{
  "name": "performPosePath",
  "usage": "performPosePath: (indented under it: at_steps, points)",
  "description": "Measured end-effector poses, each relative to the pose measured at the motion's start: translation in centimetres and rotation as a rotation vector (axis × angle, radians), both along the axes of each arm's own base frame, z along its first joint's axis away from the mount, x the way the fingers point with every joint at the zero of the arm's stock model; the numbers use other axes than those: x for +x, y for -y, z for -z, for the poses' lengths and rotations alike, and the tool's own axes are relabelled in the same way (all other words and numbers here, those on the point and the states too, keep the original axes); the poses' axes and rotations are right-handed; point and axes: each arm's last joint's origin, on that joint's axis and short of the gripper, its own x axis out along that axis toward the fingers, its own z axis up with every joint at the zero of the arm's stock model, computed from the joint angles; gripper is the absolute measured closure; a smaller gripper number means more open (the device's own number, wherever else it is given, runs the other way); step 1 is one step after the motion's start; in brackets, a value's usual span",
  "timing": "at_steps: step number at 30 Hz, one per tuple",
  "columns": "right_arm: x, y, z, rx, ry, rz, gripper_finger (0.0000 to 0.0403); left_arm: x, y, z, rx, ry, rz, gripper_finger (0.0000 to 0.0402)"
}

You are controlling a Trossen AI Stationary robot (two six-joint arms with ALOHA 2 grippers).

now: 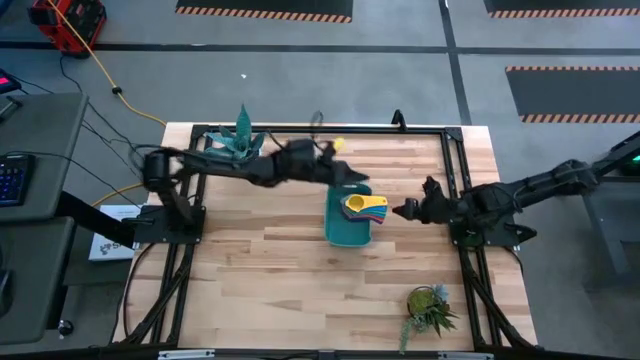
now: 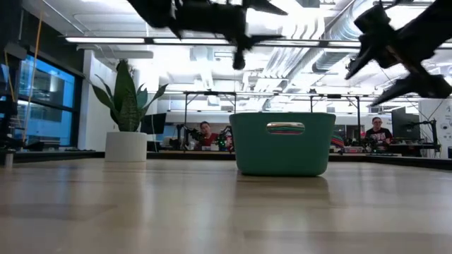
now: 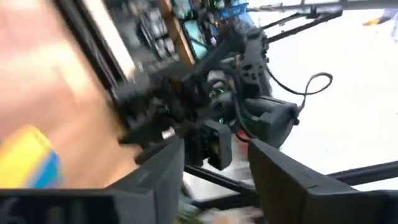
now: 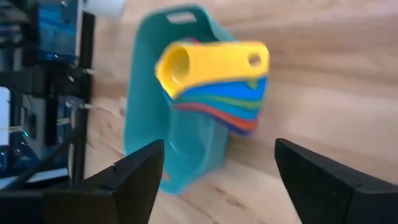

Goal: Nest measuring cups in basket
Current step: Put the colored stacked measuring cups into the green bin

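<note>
The teal basket (image 1: 338,232) (image 2: 282,144) (image 4: 149,124) stands on the wooden table near its middle. The measuring cups (image 1: 360,205) (image 4: 211,71) sit nested in it, the yellow one on top. Their flat handles (image 4: 245,102) fan out over the basket's right rim. My left gripper (image 1: 362,183) (image 3: 214,162) hovers open above the basket's far edge with nothing between its fingers. My right gripper (image 1: 398,211) (image 4: 217,168) stands open just right of the handles, apart from them.
A tall plant in a white pot (image 1: 240,142) (image 2: 127,116) stands at the far left of the table. A small potted plant (image 1: 430,305) sits at the near right. A black frame (image 1: 455,160) runs around the tabletop. People sit beyond the table.
</note>
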Motion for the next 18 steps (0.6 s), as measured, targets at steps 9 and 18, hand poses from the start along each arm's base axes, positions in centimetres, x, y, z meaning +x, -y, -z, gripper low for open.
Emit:
performPosePath:
  at_steps: [9, 18]
  points:
    - [1.5, 4.5, 0.1, -0.045, -0.026, 0.012, 0.0309, -7.8, 0.4, -6.4, 0.494, -0.231, -0.205, 0.0385]
    - [3.8, 8.8, 2.2, -0.106, -0.169, -0.047, 0.0391, -13.2, 4.5, -2.5, 0.434, -0.078, -0.287, 0.0399]
